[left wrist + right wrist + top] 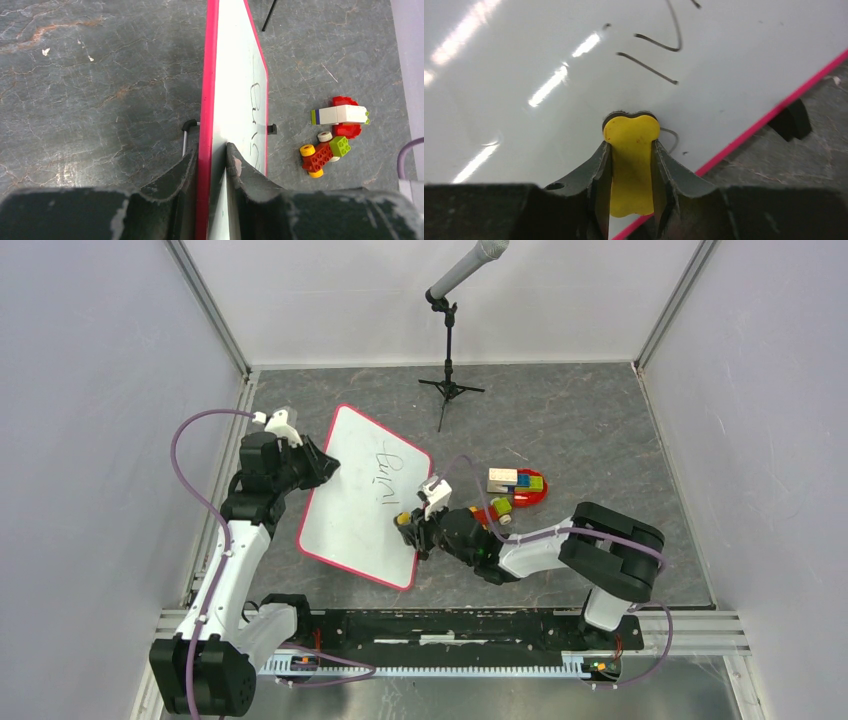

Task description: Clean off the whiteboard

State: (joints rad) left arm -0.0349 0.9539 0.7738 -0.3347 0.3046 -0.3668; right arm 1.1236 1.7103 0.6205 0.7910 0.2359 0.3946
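- Closest in: the right gripper [631, 146] is clamping a yellow eraser [631, 132] between both fingers, and the eraser's head is pressing on the whiteboard [549, 100].
- The eraser is sitting just inside the whiteboard's right-hand pink frame edge.
- Black handwriting [651, 70] is running across the whiteboard just beyond the eraser, and one thin stroke is touching the eraser's side.
- The left gripper [211, 151] is pinching the whiteboard's left frame edge, one finger on each face.
- The whiteboard is tilted up over the grey table [600, 420] between the two grippers, skewed to the table's edges.
- A small black clip [791, 120] is sticking out from the whiteboard's right frame edge.
- Coloured toy bricks [515, 490] are lying right of the whiteboard, apart from it.
- A microphone stand [449, 380] is standing beyond the whiteboard's far corner.
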